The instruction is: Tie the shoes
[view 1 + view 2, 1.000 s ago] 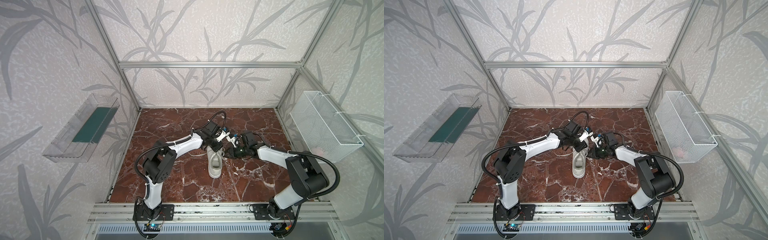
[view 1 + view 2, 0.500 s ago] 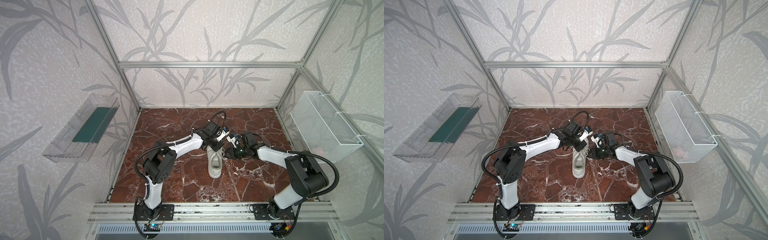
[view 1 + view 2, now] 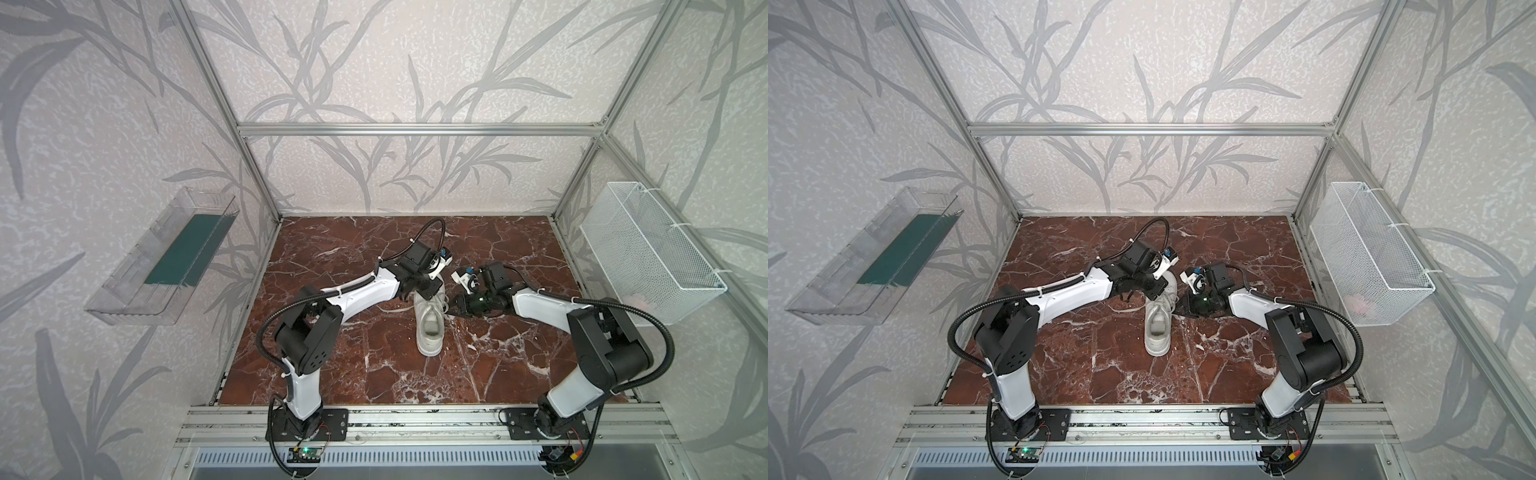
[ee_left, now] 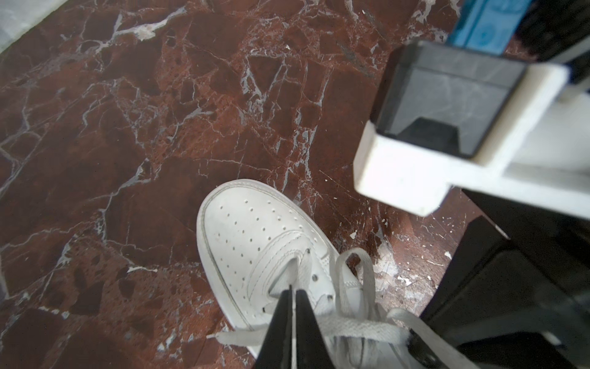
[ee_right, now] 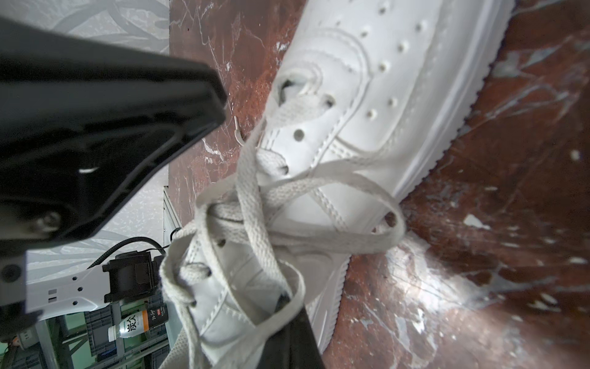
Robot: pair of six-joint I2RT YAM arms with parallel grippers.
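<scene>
Over the sneaker (image 3: 430, 328), the laces (image 5: 255, 198) were loosely crossed, no bow formed; one was pinched by the closed right gripper (image 5: 287, 316); the left gripper (image 4: 291, 297) was shut, hold unclear.

White low-top sneaker (image 3: 430, 328), loosely crossed laces (image 5: 250, 191)

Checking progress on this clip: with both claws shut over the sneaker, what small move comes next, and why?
Probably draw the right claw outward, away from the sneaker: it seems to pinch the laces, whose crossing sits loose and slack.
</scene>
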